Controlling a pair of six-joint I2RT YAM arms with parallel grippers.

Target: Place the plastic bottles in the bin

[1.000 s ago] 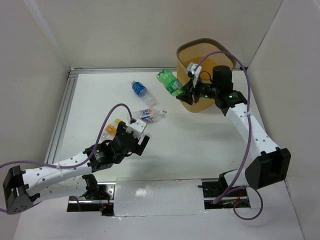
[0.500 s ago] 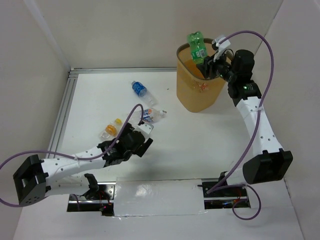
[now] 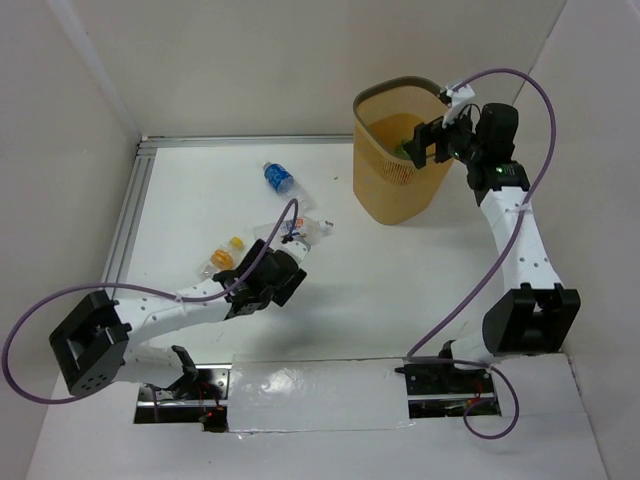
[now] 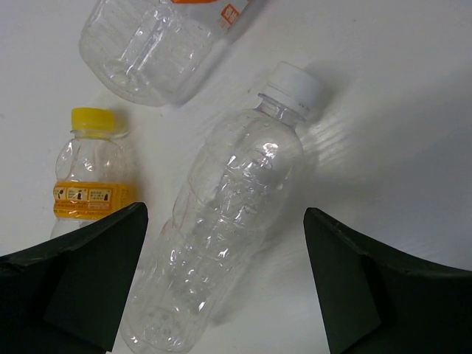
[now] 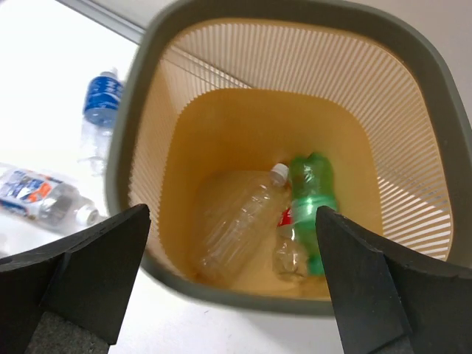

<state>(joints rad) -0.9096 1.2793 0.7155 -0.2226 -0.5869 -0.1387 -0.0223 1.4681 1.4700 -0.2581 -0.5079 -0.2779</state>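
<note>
Left gripper spread wide, empty, fingers straddling a clear white-capped bottle lying flat on the table: long axis diagonal in the wrist view, cap upper right, base down between the fingers. Right gripper also wide apart, empty, over the bin, which holds the green bottle, a second clear bottle and what looks like a red-labelled one. Roughly half done I'd say: that clear one, the yellow-capped bottle, a labelled clear bottle and the blue bottle are left out on the table
</note>
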